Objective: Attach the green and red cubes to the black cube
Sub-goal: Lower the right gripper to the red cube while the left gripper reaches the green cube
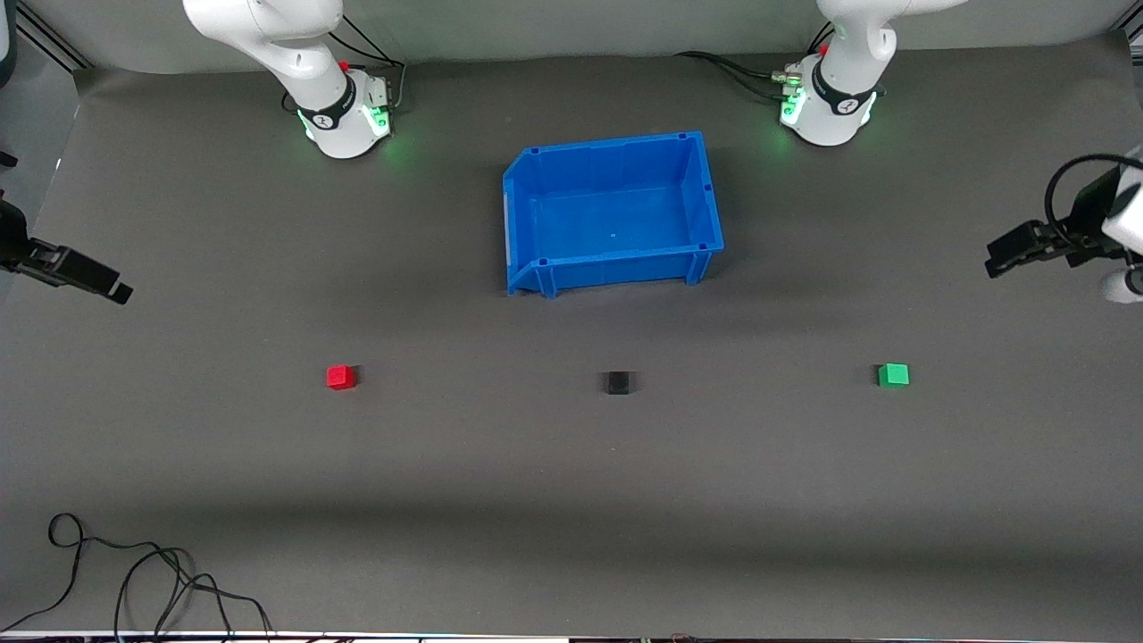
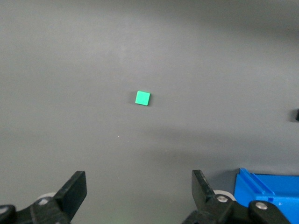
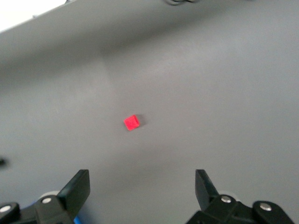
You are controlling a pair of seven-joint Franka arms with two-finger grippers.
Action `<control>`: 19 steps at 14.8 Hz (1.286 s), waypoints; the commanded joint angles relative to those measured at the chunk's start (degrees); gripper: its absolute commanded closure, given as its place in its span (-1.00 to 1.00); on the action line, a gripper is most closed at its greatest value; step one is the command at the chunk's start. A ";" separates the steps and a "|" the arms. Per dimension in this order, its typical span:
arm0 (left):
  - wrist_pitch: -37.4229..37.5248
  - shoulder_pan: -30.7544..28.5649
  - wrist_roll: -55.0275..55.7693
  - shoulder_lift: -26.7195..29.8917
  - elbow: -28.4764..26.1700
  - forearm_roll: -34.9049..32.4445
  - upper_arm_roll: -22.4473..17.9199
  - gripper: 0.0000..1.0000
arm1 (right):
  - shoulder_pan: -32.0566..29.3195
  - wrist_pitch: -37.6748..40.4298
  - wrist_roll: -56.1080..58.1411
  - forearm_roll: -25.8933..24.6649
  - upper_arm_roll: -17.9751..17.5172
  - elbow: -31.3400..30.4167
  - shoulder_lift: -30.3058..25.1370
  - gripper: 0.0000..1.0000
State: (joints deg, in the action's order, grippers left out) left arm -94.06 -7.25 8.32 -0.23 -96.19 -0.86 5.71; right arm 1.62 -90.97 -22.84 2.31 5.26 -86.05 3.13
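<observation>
Loose black cable (image 1: 134,580) curls on the grey mat (image 1: 571,482) at the edge nearest the camera. Farther back, a blue bin (image 1: 613,214) sits between the arm bases. Both arms move high over the mat's ends, largely cut off: the left gripper (image 2: 139,196) and right gripper (image 3: 141,191) gape wide, holding nothing. Red cube (image 1: 340,377), black cube (image 1: 617,383) and green cube (image 1: 893,375) lie in a row, well apart, black in the middle.
</observation>
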 commanded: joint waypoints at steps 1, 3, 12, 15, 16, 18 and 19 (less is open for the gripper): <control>-1.39 -1.89 3.62 -3.63 -0.31 -0.64 -0.26 -1.00 | -0.48 0.70 -17.62 3.31 -0.51 1.42 0.82 -1.00; -2.88 -1.89 10.98 -6.27 -0.83 -0.64 -0.17 -1.00 | -0.48 2.01 -31.84 5.76 -0.51 0.72 2.04 -1.00; -33.11 -1.98 47.29 -16.45 -18.15 0.15 -0.26 -1.00 | -1.01 -12.44 -42.46 24.57 3.18 -21.23 6.09 -1.00; -33.30 -6.26 48.72 -19.98 -18.15 0.15 -0.26 -1.00 | -0.83 -21.60 -41.50 29.14 3.18 -25.91 10.82 -1.00; -34.26 -6.89 49.07 -21.21 -18.15 0.24 -0.26 -1.00 | -0.83 -22.75 -39.93 31.16 3.18 -26.01 12.93 -1.00; -38.90 -7.42 53.97 -24.37 -18.07 0.33 -0.26 -1.00 | -1.09 -25.65 -33.79 35.73 3.27 -26.18 17.85 -1.00; -41.62 -7.43 56.87 -26.04 -17.80 0.33 -0.26 -0.97 | -1.09 -27.23 -30.45 38.01 3.27 -26.27 20.31 -1.00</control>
State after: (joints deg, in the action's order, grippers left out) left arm -131.67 -14.67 59.39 -23.67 -114.24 -0.66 5.01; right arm 0.61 -115.49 -59.12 35.76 8.44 -112.93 18.66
